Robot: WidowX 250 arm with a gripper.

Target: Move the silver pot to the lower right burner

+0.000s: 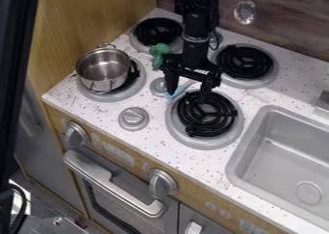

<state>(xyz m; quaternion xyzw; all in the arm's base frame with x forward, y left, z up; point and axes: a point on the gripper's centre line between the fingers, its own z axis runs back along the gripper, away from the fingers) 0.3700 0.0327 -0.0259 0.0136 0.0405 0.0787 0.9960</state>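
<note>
The black gripper [187,93] hangs over the middle of the stove top, near the upper left edge of the lower right burner [207,113], with its two fingers spread apart and nothing held between them. To its left, the silver pot [104,69] stands upright on the lower left burner [132,88], apart from the gripper. The pot looks empty, with a small handle at its back and another at its front. No pot stands on the lower right burner, whose black coil shows.
Behind are the upper left burner [154,32] and upper right burner [246,62]. A green object [160,52] and a light blue utensil [177,90] lie near the gripper. A silver knob [133,118] stands in front; the sink [289,156] is at right.
</note>
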